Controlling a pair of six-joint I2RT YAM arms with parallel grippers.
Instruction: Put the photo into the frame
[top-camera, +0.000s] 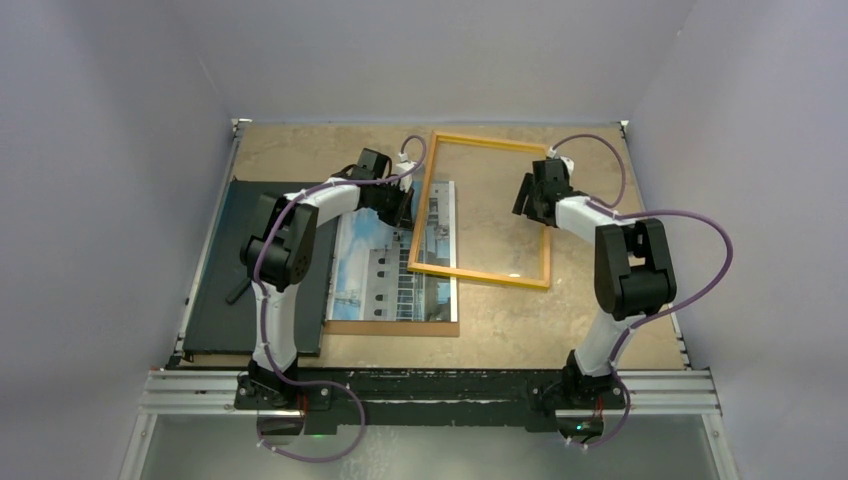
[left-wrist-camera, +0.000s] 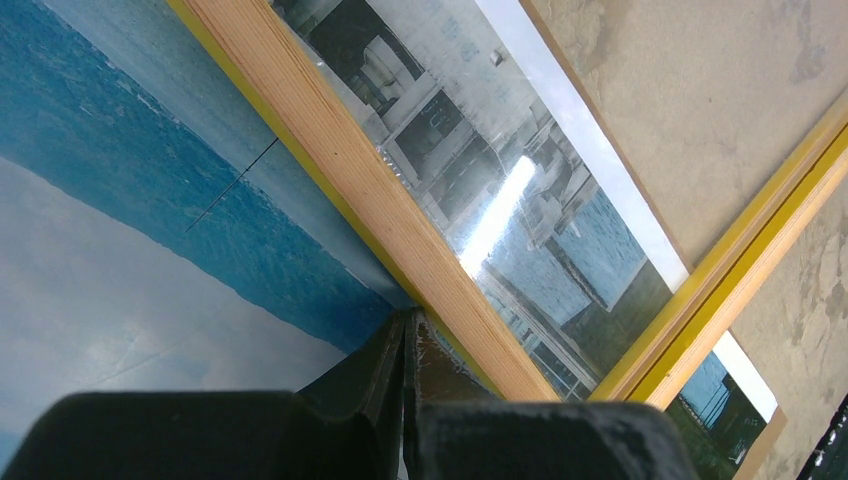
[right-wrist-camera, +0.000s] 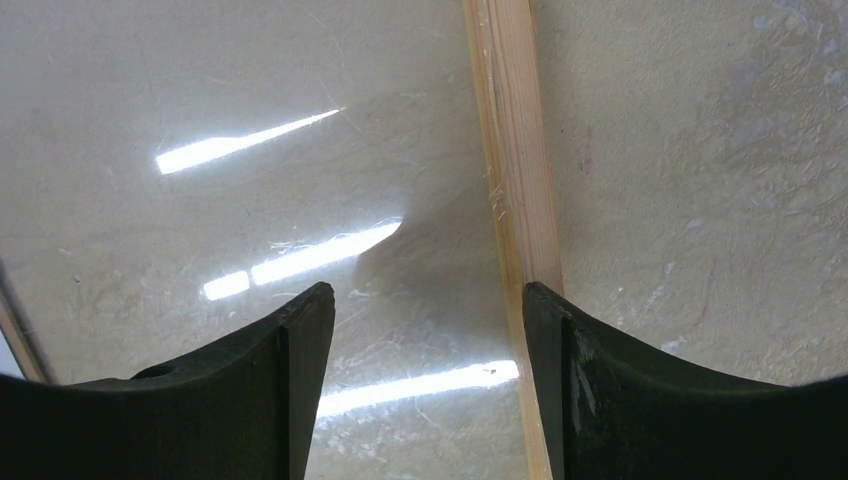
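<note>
Right claw (right-wrist-camera: 427, 300) astride edge of frame (right-wrist-camera: 512, 150)

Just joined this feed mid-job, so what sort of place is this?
Probably a lab test cell: plain pale walls box in a tan tabletop, with left arm and right arm mounted on a metal rail.

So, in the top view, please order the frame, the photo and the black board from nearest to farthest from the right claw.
1. The frame: its right rail is under the right claw.
2. The photo: to the left, partly under the frame.
3. The black board: farthest left.
</note>
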